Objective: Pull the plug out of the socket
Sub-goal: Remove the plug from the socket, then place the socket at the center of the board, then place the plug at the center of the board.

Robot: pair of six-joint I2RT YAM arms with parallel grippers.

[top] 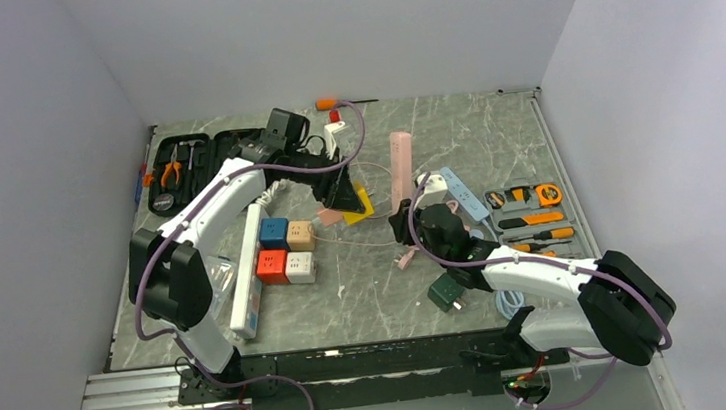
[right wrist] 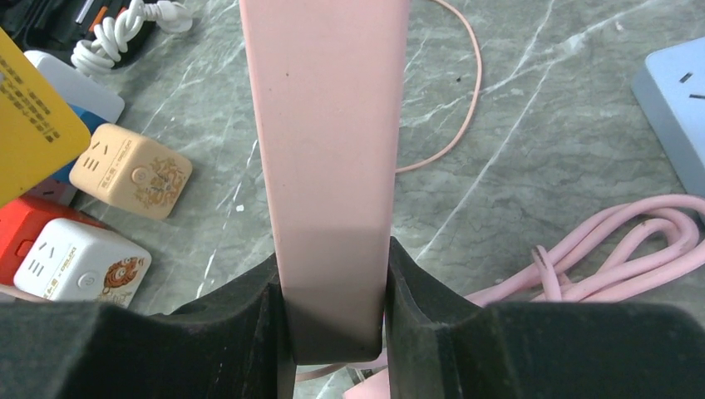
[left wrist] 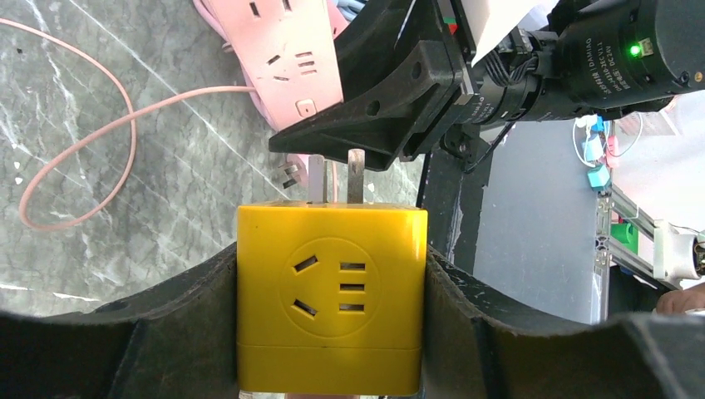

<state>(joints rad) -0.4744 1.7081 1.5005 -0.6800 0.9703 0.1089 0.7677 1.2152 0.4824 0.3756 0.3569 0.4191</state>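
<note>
My left gripper (left wrist: 331, 312) is shut on the yellow cube plug (left wrist: 331, 299), one finger on each side. Its two metal prongs (left wrist: 356, 174) are bare and point at the pink socket strip (left wrist: 287, 46) without touching it. In the top view the yellow plug (top: 363, 205) hangs just left of the pink strip (top: 401, 166). My right gripper (right wrist: 332, 324) is shut on the near end of the pink strip (right wrist: 328, 150), which runs away from it. The yellow plug's corner (right wrist: 29, 125) shows at the left of the right wrist view.
Blue, tan, red and white cube adapters (top: 288, 250) sit left of centre beside a white strip (top: 245, 277). A blue strip (top: 463, 192), a tool tray (top: 531, 214), a dark green adapter (top: 446, 292), a black tool case (top: 184, 162) and a coiled pink cable (right wrist: 599, 258) lie around.
</note>
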